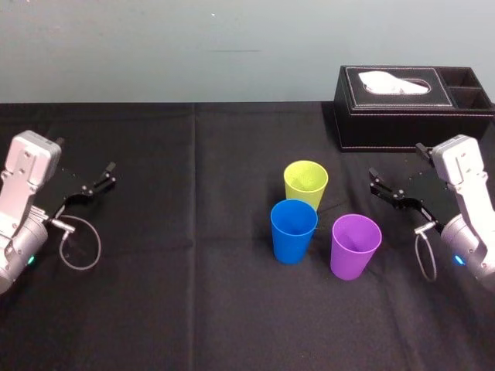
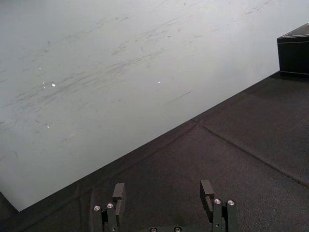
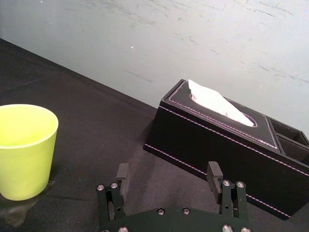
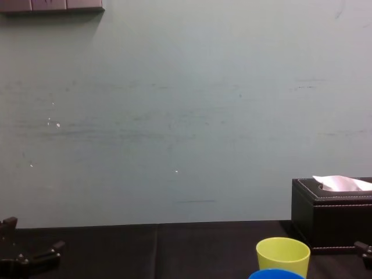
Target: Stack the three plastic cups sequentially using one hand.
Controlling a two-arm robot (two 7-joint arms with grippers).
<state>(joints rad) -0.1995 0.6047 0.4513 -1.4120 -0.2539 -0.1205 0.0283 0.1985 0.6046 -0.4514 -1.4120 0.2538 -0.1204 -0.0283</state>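
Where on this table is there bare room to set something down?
Bare cloth lies between the left gripper and the blue cup. The right is crowded: yellow-green cup, purple cup, right gripper, tissue box.

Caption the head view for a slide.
Unstacked yellow-green cup, blue cup and purple cup stand upright on the black table between the open left pincer and open right pincer.
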